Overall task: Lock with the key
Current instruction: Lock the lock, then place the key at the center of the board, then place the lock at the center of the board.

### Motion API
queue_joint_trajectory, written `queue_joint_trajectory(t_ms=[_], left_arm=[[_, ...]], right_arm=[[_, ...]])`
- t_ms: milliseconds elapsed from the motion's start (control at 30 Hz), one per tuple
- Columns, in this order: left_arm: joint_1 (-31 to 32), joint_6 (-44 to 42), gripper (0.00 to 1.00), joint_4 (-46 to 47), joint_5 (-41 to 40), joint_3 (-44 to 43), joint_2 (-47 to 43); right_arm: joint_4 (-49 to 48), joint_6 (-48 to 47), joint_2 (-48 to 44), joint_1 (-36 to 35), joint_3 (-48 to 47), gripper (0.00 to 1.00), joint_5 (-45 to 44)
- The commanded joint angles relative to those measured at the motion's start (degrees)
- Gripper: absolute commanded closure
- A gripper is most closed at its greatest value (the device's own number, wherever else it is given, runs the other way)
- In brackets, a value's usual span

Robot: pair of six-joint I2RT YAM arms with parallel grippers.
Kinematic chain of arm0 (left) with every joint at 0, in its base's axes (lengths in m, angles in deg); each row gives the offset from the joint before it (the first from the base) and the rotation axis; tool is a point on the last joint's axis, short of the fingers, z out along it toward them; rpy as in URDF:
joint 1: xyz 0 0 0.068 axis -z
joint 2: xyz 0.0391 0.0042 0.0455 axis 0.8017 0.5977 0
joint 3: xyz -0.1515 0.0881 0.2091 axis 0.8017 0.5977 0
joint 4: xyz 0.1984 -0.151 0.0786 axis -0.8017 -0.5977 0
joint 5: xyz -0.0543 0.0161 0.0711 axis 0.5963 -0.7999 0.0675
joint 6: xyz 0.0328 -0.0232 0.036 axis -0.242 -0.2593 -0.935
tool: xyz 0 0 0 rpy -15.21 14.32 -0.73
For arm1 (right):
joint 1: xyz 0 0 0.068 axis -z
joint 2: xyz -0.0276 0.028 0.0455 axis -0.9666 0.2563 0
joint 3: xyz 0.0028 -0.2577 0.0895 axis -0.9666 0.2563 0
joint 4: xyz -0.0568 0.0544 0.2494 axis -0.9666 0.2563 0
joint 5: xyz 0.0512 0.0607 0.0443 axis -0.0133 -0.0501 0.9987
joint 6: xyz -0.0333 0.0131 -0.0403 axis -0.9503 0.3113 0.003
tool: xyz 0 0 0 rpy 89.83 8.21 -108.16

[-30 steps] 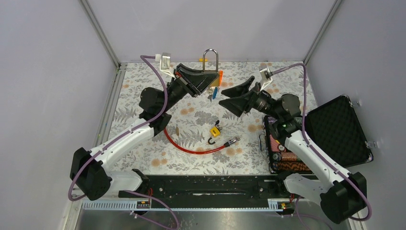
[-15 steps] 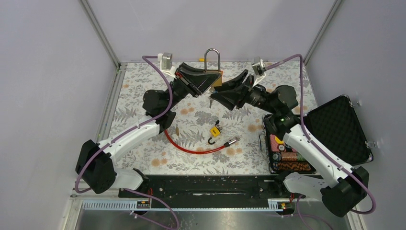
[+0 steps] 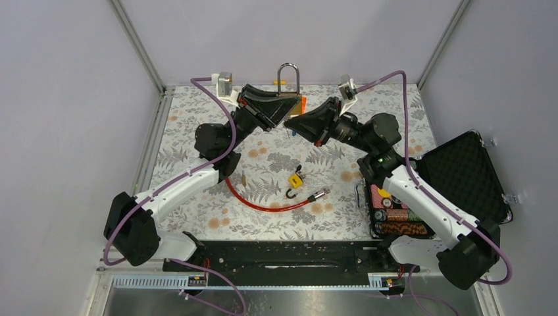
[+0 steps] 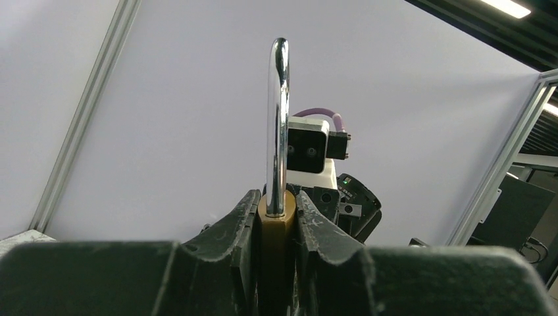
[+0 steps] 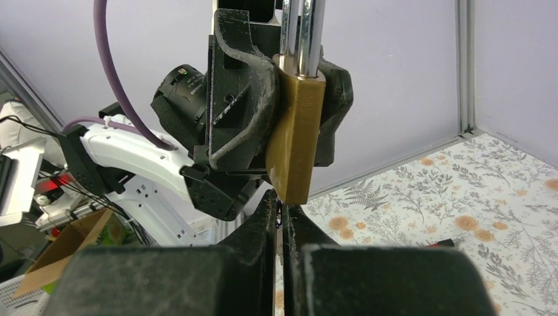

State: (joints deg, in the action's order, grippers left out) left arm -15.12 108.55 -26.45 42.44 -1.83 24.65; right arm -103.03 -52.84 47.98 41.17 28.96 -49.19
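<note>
A brass padlock (image 3: pixel 294 103) with a steel shackle (image 3: pixel 287 71) pointing up is held above the back of the table. My left gripper (image 3: pixel 284 113) is shut on its body, whose sides are pinched between the fingers in the left wrist view (image 4: pixel 276 220). My right gripper (image 3: pixel 295 124) meets it from the right, just under the lock's bottom. In the right wrist view the padlock (image 5: pixel 296 141) hangs right above my right gripper (image 5: pixel 281 201), which is shut. Only a thin dark sliver of the key (image 5: pixel 279 209) shows between the fingertips, below the lock.
A small yellow padlock (image 3: pixel 296 180) and a red cable (image 3: pixel 260 204) with a metal end (image 3: pixel 320 193) lie mid-table. At the right, an open black foam-lined case (image 3: pixel 464 181) stands beside a tray of cylinders (image 3: pixel 392 214). The walls are close behind the lock.
My right gripper has swung left up to the padlock's underside, and its jaws have gone from wide open to shut. The left gripper kept its hold on the lock, nearly still.
</note>
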Motion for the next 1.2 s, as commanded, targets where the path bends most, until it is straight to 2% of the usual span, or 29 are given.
queue_joint_trajectory(t_ms=[0,167,267,433,533,667,833,900,1167], left_arm=[[0.63,-2.62,1.0,7.83,0.13,-3.23,-3.52],[-2.47,-0.86,1.0,7.47,-0.07,-4.27,-5.24],[-4.67,1.56,1.0,8.93,-1.14,-3.56,-6.46],[-6.45,4.87,1.0,14.01,-4.53,-0.77,-8.04],[-6.74,4.74,1.0,13.92,-4.47,-0.71,-8.49],[-7.07,3.89,1.0,7.79,-3.49,-0.94,-9.09],[-7.11,-1.47,1.0,-12.87,-5.92,-2.94,-7.38],[-7.08,-2.17,1.0,-17.42,-6.5,-4.54,-4.08],[-5.38,5.03,1.0,-19.1,-5.06,-9.76,17.29]], right_arm=[[5.12,-6.3,0.2,0.19,-2.08,1.0,0.12],[21.85,-16.09,0.47,0.17,-4.98,1.0,7.84],[28.53,-20.93,-0.26,0.18,-4.34,1.0,11.21],[30.32,-22.78,-1.69,0.16,-2.36,1.0,15.46],[29.8,-21.8,-1.47,0.15,-1.76,1.0,16.67],[30.97,-21.25,-2.48,0.74,-0.48,1.0,8.92],[30.15,-13.06,-2.16,6.1,1.19,1.0,-2.73],[28.25,-8.67,-1.43,9.51,2.56,1.0,-6.52],[29.91,-4.16,4.41,16.76,6.34,1.0,-24.37]])
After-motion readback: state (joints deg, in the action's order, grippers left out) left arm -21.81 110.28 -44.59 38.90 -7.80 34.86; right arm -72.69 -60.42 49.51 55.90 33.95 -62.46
